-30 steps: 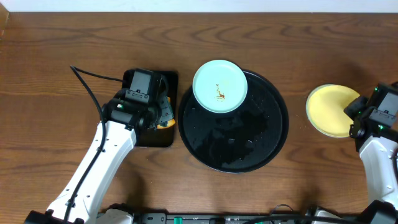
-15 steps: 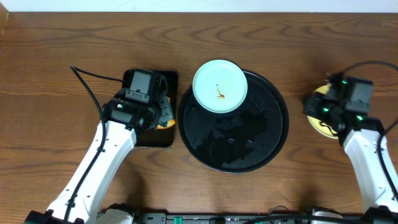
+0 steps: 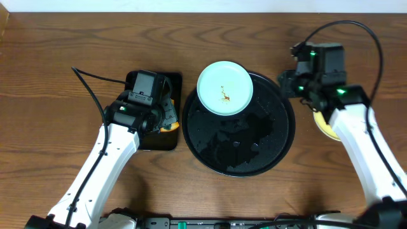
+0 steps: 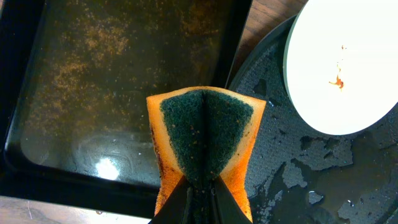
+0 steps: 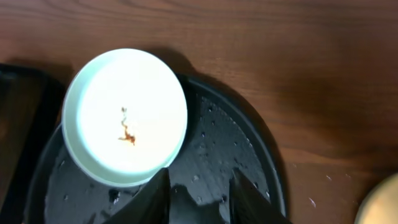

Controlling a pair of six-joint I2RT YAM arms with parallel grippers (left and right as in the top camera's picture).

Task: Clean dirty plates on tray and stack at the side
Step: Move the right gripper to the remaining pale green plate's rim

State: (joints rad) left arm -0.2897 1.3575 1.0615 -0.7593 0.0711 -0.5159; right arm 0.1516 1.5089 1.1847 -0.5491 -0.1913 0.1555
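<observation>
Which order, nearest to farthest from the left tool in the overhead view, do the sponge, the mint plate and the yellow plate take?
1. sponge: pinched in the left tool, over the rectangular tray.
2. mint plate: middle of the table, at the round tray's rim.
3. yellow plate: far side of the round tray, partly under the right arm.
</observation>
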